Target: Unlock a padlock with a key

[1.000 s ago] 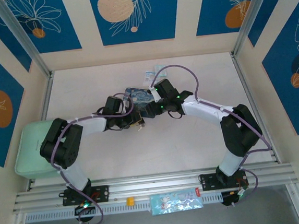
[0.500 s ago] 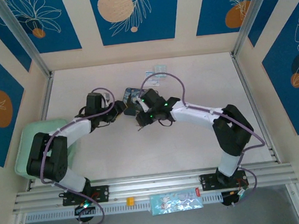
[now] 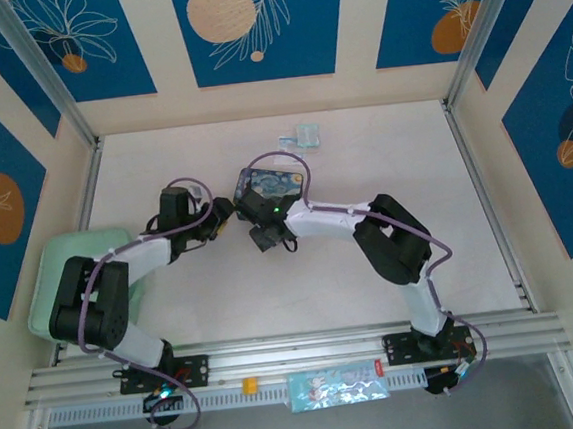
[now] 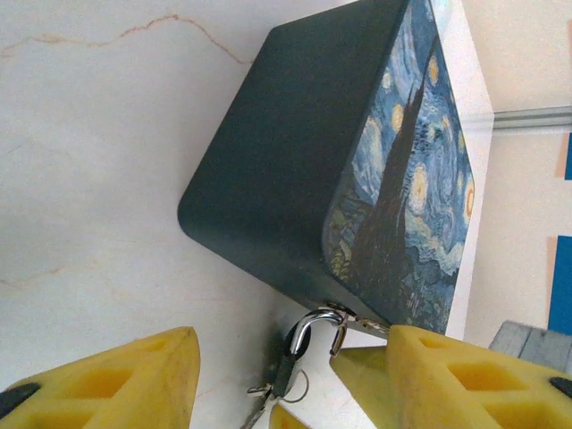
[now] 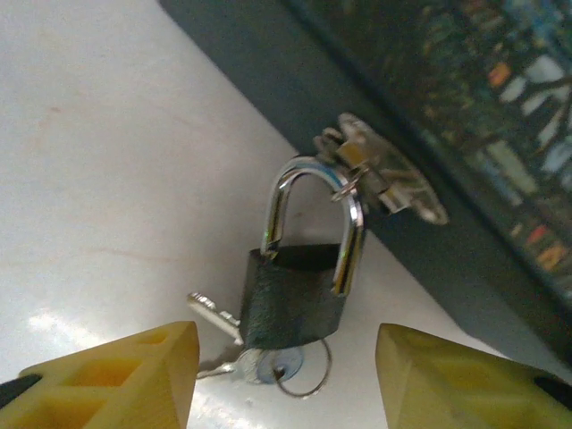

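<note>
On hasp of closed tin, padlock, key below

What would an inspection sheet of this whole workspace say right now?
Surface: pale, faintly veined table.
Job's things: padlock hangs from the hasp of the starry-night tin; key bunch at its base.
Clutter: clear packet at the far edge; mint-green pad on the left.
Grippers: left gripper and right gripper open, flanking the padlock, not touching.
Cables: purple cables, one looping over the tin.
Surroundings: blue leaf-patterned wall panels.
</note>
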Robot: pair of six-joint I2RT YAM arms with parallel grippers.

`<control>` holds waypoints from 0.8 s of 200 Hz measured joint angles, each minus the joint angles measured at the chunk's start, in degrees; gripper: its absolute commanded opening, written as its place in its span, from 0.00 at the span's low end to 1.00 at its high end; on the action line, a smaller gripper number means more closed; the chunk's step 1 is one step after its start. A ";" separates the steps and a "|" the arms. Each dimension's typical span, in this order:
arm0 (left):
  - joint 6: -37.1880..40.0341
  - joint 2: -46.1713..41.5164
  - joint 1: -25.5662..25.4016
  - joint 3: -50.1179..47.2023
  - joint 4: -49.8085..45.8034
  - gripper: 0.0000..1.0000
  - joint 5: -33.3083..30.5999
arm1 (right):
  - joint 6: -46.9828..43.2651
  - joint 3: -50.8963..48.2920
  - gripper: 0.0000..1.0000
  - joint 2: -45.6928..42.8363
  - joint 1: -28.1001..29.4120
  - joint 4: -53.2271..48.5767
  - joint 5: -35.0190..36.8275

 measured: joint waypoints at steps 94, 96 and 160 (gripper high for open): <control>-1.36 -0.09 0.33 -0.48 1.51 0.56 0.66 | -0.24 1.25 0.49 3.10 0.39 0.09 2.78; -1.38 -0.09 0.33 -0.48 1.51 0.56 0.68 | -0.39 1.25 0.50 3.10 0.42 0.13 2.82; -2.58 -0.09 0.37 -0.48 2.91 0.56 1.09 | -0.70 1.22 0.46 3.10 1.49 1.57 4.00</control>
